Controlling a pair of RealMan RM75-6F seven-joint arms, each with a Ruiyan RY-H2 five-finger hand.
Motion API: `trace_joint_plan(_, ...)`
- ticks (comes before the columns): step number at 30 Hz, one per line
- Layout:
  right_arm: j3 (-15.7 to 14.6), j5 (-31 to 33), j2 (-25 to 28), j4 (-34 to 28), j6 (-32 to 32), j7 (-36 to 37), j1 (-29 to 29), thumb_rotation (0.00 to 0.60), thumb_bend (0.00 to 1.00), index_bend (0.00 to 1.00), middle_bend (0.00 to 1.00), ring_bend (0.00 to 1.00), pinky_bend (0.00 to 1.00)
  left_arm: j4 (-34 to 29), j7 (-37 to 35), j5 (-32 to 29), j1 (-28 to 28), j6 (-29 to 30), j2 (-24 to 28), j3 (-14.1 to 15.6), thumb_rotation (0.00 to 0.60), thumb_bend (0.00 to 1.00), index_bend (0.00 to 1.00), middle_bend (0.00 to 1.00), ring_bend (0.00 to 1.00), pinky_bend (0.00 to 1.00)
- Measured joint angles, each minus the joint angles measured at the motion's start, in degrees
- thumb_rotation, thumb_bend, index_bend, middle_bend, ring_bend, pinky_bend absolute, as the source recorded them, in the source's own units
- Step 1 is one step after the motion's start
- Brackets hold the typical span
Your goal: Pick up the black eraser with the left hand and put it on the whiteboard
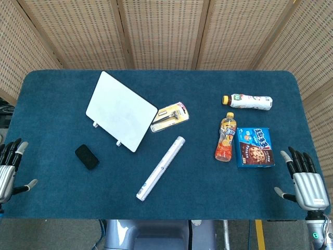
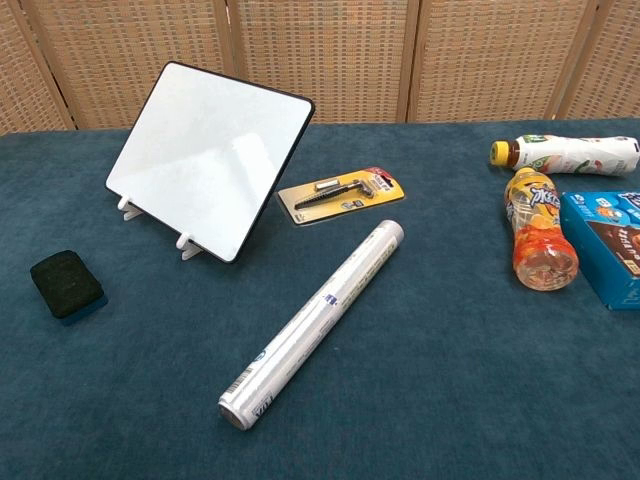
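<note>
The black eraser [image 1: 87,156] [image 2: 66,284] lies flat on the blue table, just in front and to the left of the whiteboard [image 1: 120,110] [image 2: 208,157]. The whiteboard leans back on small white feet. My left hand [image 1: 9,167] is held up over the table's front left edge, fingers spread and holding nothing, well to the left of the eraser. Over at the front right edge my right hand [image 1: 304,182] is also spread and empty. Neither hand shows in the chest view.
A silver foil roll [image 1: 161,168] [image 2: 314,322] lies diagonally mid-table. A razor in a yellow pack [image 1: 169,116] [image 2: 341,194] sits right of the whiteboard. On the right lie an orange drink bottle [image 1: 225,137], a white bottle [image 1: 247,101] and a blue cookie box [image 1: 255,147].
</note>
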Motion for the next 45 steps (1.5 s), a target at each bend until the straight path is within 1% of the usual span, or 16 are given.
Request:
trace_joint_plan(9,0.01,-0.05,0.02,-0.02,0.13,0.11,-0.02,0.6,0.0,0.0,0.0,0.0,0.0,0.22,0.45,-0.3,-0.33,-0.95,-0.14,0.05,0.6,0.0,0.0,0.0,0.0,0.0)
trace_joint_plan(15,0.08,0.12,-0.03,0.07,0.08,0.4,-0.03,0.6,0.0,0.0,0.0,0.0,0.0,2.25,1.0,0.62,-2.4,-3.64,-0.74,0.05,0.6,0.0,0.0,0.0,0.0,0.0)
trace_joint_plan(19,0.12,0.16,-0.07,-0.07,-0.05,0.01,0.08,0.6,0.0,0.0,0.0,0.0,0.0,7.16,-1.43,2.75,-6.26,-9.07,-1.66,0.29,0.6,0.0,0.0,0.0,0.0,0.0)
trace_joint_plan(24,0.2,0.74,-0.06,-0.45,-0.3,-0.18,0.07,0.6,0.0,0.0,0.0,0.0,0.0,15.76,-8.33,7.88,-12.53,-16.49,-4.0,1.77,0.6,0.0,0.0,0.0,0.0,0.0)
trace_joint_plan(26,0.22,0.86,-0.04,-0.53,-0.34,-0.13,0.05,0.6,0.0,0.0,0.0,0.0,0.0,18.72,-10.91,9.35,-14.41,-18.39,-5.38,2.32,0.6,0.0,0.02,0.0,0.0,0.0)
trace_joint_plan(28,0.23,0.99,-0.03,-0.54,-0.38,-0.04,0.01,0.6,0.0,0.0,0.0,0.0,0.0,21.52,-14.21,10.53,-16.35,-20.18,-7.27,2.82,0.6,0.0,0.09,0.0,0.0,0.0)
trace_joint_plan(33,0.24,1.24,0.01,-0.49,-0.58,0.39,0.0,0.6,0.0,0.0,0.0,0.0,0.0,27.77,-19.02,12.22,-19.6,-22.29,-12.53,3.46,0.6,0.02,0.16,0.0,0.0,0.0)
trace_joint_plan(36,0.29,1.37,0.06,-0.42,-0.7,0.79,0.03,0.6,0.0,0.0,0.0,0.0,0.0,30.23,-19.95,12.65,-20.94,-23.6,-14.79,3.83,0.6,0.05,0.2,0.0,0.0,0.0)
trace_joint_plan(40,0.3,1.35,0.1,-0.34,-0.73,1.19,0.04,0.6,0.0,0.0,0.0,0.0,0.0,32.72,-21.01,12.55,-22.65,-25.78,-17.2,4.28,0.6,0.06,0.23,0.0,0.0,0.0)
trace_joint_plan(45,0.3,1.43,0.17,-0.33,-0.85,1.52,0.07,0.6,0.0,0.0,0.0,0.0,0.0,34.21,-21.04,11.09,-24.69,-28.2,-19.43,4.25,0.6,0.08,0.24,0.0,0.0,0.0)
